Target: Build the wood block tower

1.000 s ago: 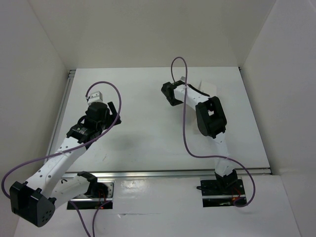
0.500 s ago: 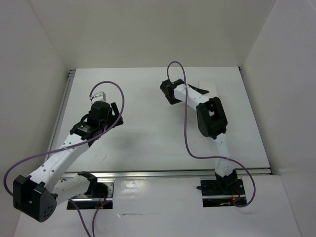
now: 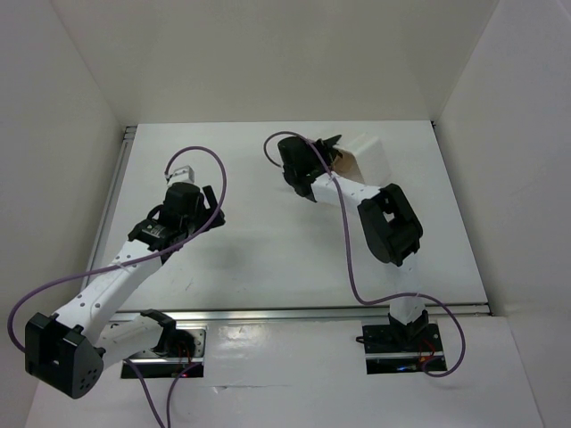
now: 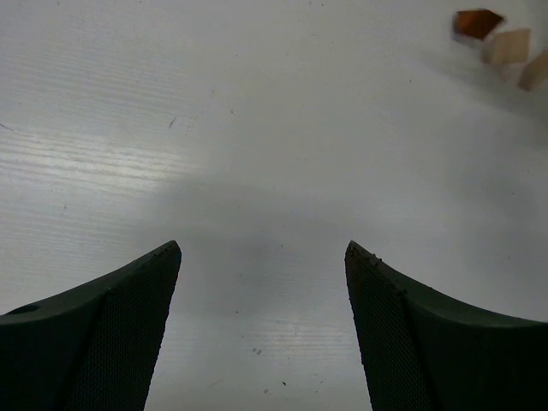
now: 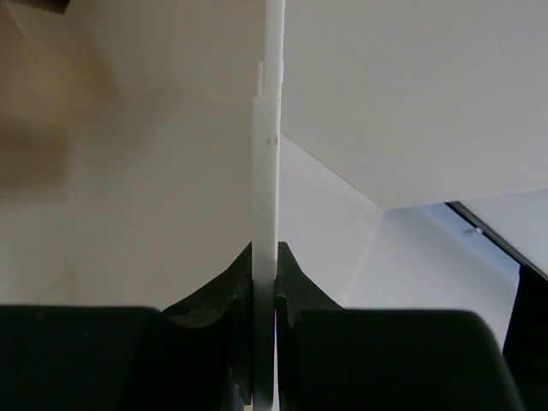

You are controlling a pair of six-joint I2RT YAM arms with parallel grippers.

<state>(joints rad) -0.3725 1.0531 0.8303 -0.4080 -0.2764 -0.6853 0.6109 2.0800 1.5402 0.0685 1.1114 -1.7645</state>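
1. White tray (image 5: 265,163) wall sits pinched edge-on in my right gripper (image 5: 265,257), with the tray tilted. I'd hold that pinch firm and set the tray down well away from the build.
2. My left gripper (image 4: 263,248) hangs spread over bare worktop (image 4: 257,128), holding nothing.
3. Three loose wooden blocks (image 4: 511,45) lie ahead of it, to its far right. I'd approach slowly and centre one block between the fingers.
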